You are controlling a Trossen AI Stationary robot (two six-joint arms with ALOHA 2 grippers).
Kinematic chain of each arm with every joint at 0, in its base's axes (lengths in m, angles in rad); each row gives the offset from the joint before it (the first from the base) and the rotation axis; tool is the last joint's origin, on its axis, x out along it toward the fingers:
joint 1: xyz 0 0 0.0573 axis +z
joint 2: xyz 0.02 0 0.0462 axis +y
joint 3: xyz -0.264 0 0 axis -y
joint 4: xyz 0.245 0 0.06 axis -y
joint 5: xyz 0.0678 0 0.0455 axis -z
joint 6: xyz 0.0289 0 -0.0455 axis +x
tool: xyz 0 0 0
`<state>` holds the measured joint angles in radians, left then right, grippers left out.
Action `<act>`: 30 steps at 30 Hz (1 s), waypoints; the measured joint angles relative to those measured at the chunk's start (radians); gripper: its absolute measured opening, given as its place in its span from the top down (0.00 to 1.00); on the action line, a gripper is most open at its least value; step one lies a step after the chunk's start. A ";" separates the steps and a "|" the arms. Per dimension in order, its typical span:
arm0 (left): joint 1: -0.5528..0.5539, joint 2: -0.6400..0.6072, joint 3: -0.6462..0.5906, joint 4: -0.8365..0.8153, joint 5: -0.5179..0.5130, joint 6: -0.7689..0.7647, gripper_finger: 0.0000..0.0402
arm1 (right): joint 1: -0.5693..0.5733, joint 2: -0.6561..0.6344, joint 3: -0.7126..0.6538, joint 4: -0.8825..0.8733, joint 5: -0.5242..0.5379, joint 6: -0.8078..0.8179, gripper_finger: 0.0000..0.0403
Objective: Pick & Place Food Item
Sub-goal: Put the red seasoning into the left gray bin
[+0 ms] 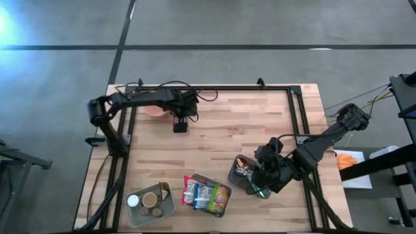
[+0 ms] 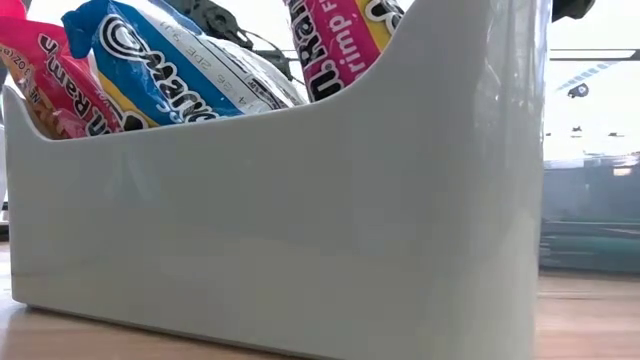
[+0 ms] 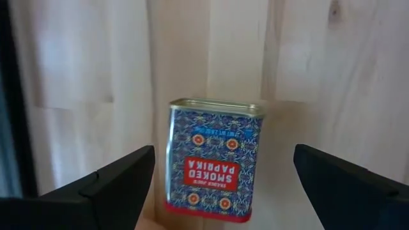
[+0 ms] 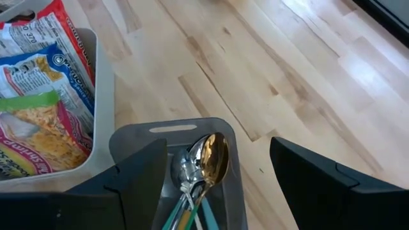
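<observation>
The left gripper (image 3: 223, 185) stands wide open over a smoked paprika tin (image 3: 213, 160) near the worktop's (image 1: 221, 123) far edge, holding nothing. The right gripper (image 4: 214, 191) hangs open, empty, above a grey bin (image 4: 227, 137) of spoons (image 4: 208, 160).

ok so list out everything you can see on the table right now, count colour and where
paprika tin: one, blue patterned with a red label, standing on the wood between the left gripper's fingers
pink object: one, partly hidden under the left arm, far left; cannot tell what it is
ramen bin: one, pale, near edge at centre, holding several bright noodle packets
small-items bin: one, grey, near left, holding round lids or cans
utensil bin: one, dark grey, near right, holding several metal spoons
table: one, light wood
left gripper: open around the tin
right gripper: open over the utensil bin
</observation>
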<state>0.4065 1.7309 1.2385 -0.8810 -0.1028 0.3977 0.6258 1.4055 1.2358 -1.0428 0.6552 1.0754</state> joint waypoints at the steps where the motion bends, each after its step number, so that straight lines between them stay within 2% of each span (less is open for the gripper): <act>1: 0.008 0.011 0.000 0.000 0.016 0.009 0.07 | 0.000 0.000 0.000 0.000 0.000 -0.004 0.32; 8: 0.028 0.090 -0.001 0.006 0.025 0.100 0.07 | 0.000 0.000 -0.002 -0.001 0.000 -0.014 0.32; 23: 0.041 0.182 -0.003 0.026 0.044 0.130 0.07 | 0.000 -0.005 -0.002 0.001 0.000 -0.028 0.32; 30: 0.033 0.178 -0.002 0.021 0.044 0.119 0.07 | 0.000 -0.005 -0.002 0.002 0.000 -0.028 0.32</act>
<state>0.4390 1.9090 1.2363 -0.8605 -0.0589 0.5167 0.6254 1.4006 1.2339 -1.0409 0.6552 1.0471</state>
